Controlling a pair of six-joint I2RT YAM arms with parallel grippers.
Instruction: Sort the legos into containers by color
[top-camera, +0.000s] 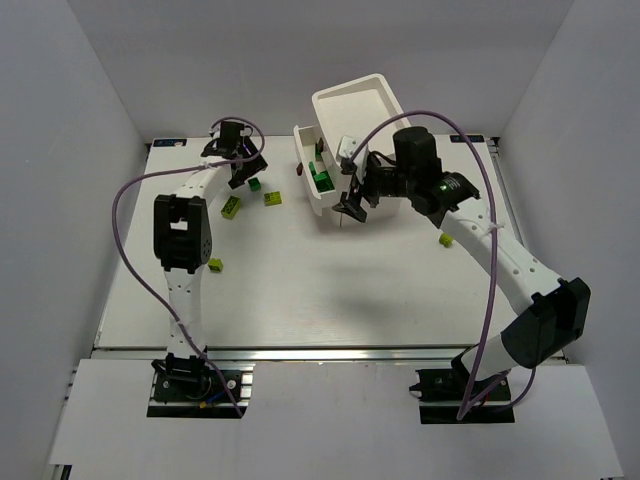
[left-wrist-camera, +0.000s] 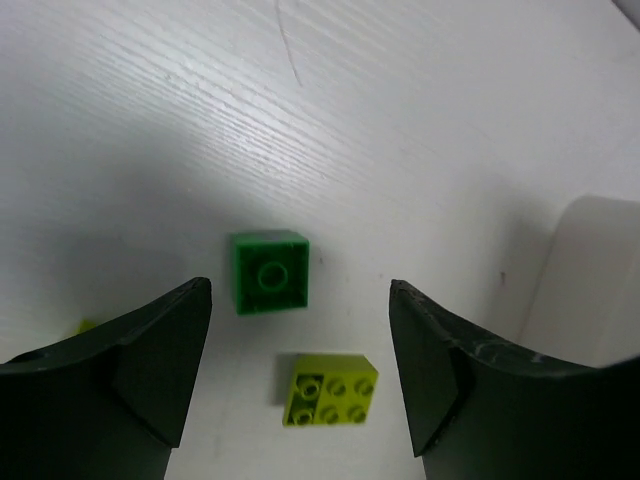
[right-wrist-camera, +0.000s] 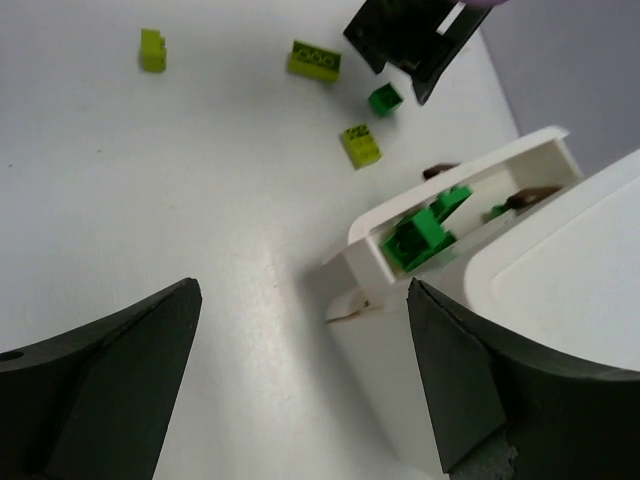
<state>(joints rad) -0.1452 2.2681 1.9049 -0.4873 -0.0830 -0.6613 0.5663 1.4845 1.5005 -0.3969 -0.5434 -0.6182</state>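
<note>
Two grippers stand wide open and hold nothing. The left gripper (left-wrist-camera: 300, 300) hangs low over the surface (top-camera: 330, 290) toward its far edge, left of the white cabinet (top-camera: 355, 105). A dark green lego (left-wrist-camera: 268, 272) lies just ahead of its fingertips, apparently hollow side up. A yellow-green lego (left-wrist-camera: 330, 388) lies studs up just beside it, not touching, between the two fingers. The right gripper (right-wrist-camera: 300, 300) hovers next to the pulled-out drawer (right-wrist-camera: 365, 228), which already holds dark green pieces (right-wrist-camera: 420, 240).

Picking up the dark green lego looks like the step in hand. To do it well, the left gripper should reach a little farther forward so that the brick sits squarely between the fingers. No wrist turn is then needed for the pads to meet two opposite flat sides rather than corners. Descending as it stands risks trapping or nudging the yellow-green lego. After a firm close, a straight lift should clear the neighbour. The right gripper would do best to keep out of the drawer mouth.
</note>
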